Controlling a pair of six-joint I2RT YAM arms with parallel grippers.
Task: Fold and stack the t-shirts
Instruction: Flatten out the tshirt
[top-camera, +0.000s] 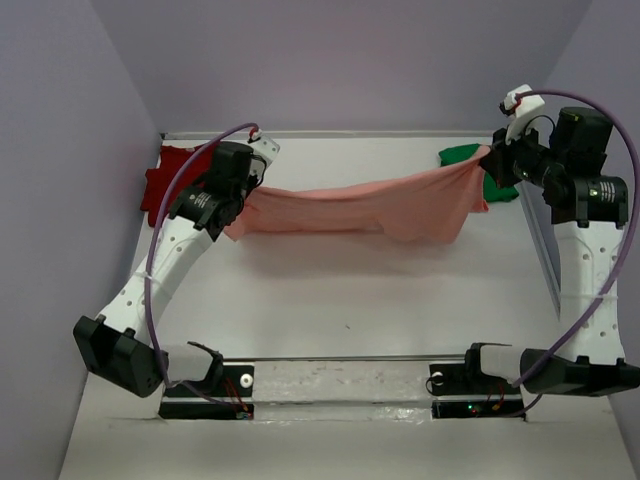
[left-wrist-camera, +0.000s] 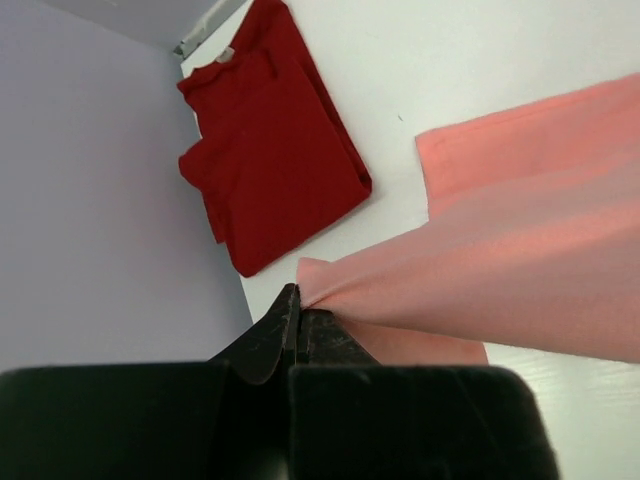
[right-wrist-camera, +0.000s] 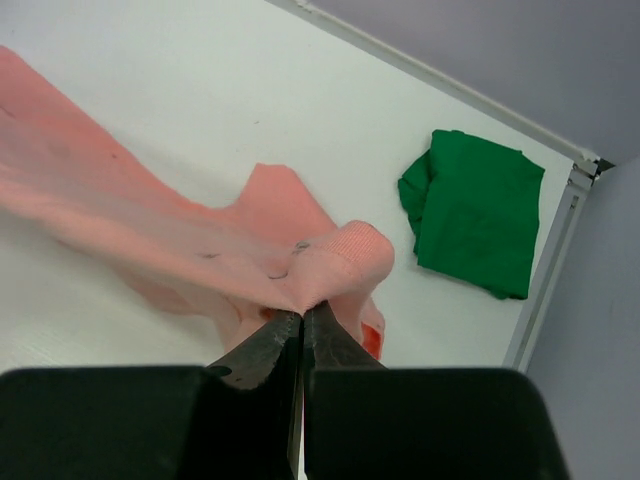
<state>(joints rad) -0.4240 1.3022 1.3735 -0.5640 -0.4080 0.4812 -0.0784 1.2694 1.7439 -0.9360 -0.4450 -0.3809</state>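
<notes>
The salmon-pink t-shirt (top-camera: 370, 208) hangs stretched between both arms above the far half of the table. My left gripper (top-camera: 233, 222) is shut on its left end, the cloth (left-wrist-camera: 500, 260) pinched at the fingertips (left-wrist-camera: 283, 305). My right gripper (top-camera: 483, 166) is shut on the shirt's right end, where bunched cloth (right-wrist-camera: 330, 262) sits at the jaw tips. A dark red t-shirt (left-wrist-camera: 270, 140) lies folded in the far left corner (top-camera: 160, 180). A bright green t-shirt (right-wrist-camera: 470, 210) lies folded in the far right corner (top-camera: 462, 154).
Purple walls close in the white table (top-camera: 340, 300) on the left, far and right sides. A raised rail (right-wrist-camera: 540, 290) runs along the right edge beside the green shirt. Both arm bases (top-camera: 340, 385) sit at the near edge.
</notes>
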